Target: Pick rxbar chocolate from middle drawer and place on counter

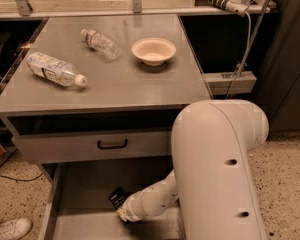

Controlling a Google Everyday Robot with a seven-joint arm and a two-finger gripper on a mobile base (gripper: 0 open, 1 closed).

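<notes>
The rxbar chocolate [117,198] is a small black wrapper lying on the floor of the open middle drawer [85,186], at the bottom of the camera view. My gripper [122,213] reaches down into that drawer from the right, its end right against the near edge of the bar. My big white arm [215,169] covers the drawer's right part. The grey counter [120,81] lies above, with no bar on it.
Two water bottles [54,69] [100,42] lie on the counter's left and back, and a white bowl [153,50] stands at the back right. A shut drawer front with a black handle [112,144] is above the open drawer. A shoe [9,229] is on the floor at left.
</notes>
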